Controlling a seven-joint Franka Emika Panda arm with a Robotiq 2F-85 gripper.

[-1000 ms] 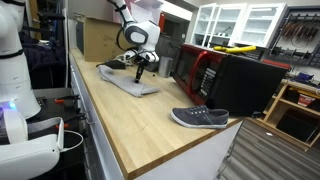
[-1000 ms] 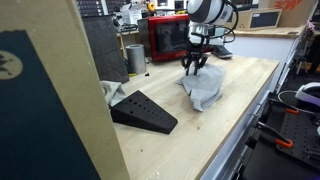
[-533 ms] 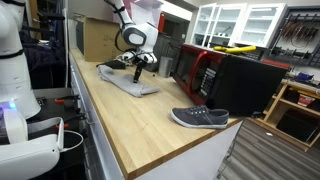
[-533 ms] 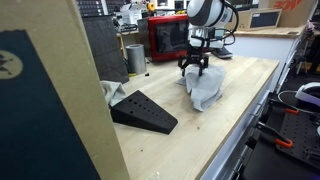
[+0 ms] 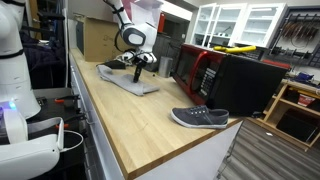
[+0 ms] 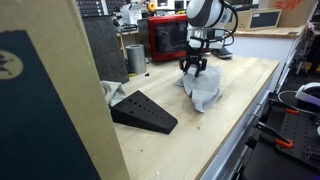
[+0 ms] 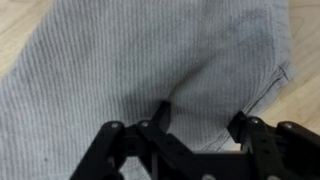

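- We count two grey cloths (image 5: 128, 82), one tool (image 5: 139, 64), one grey shoe (image 5: 200, 118), one black wedge (image 6: 143, 110) and one red microwave (image 6: 168, 38).
- The cloth under the tool lies at the far end of the tabletop (image 5: 130, 125). In an exterior view its long axis runs from far left to near right.
- The tool points straight down over the cloth's middle. In the wrist view its fingers (image 7: 160, 115) are spread apart with ribbed fabric between them, pinching nothing.
- The tabletop is pale wood, and white glass-fronted cabinets (image 5: 240, 22) stand far right.
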